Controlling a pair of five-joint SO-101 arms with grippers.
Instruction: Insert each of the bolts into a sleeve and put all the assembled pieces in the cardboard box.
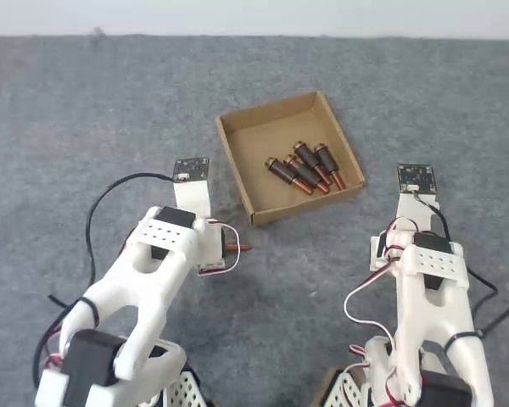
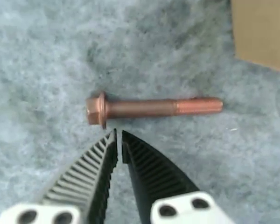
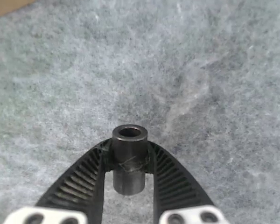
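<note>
The copper bolt (image 2: 154, 107) lies flat on the gray carpet (image 2: 37, 46), just past my left gripper (image 2: 119, 137), which is pinched closed. My right gripper (image 3: 129, 147) squeezes a dark sleeve (image 3: 129, 161). I see four finished pieces (image 1: 305, 170) in the cardboard box (image 1: 237, 127).

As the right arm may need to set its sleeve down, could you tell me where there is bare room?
Bare carpet lies between the two arms, in front of the cardboard box, and in wide patches left of and behind it. The box's left half is bare; four assembled pieces crowd its right side. The bolt lies by the left jaws.
</note>
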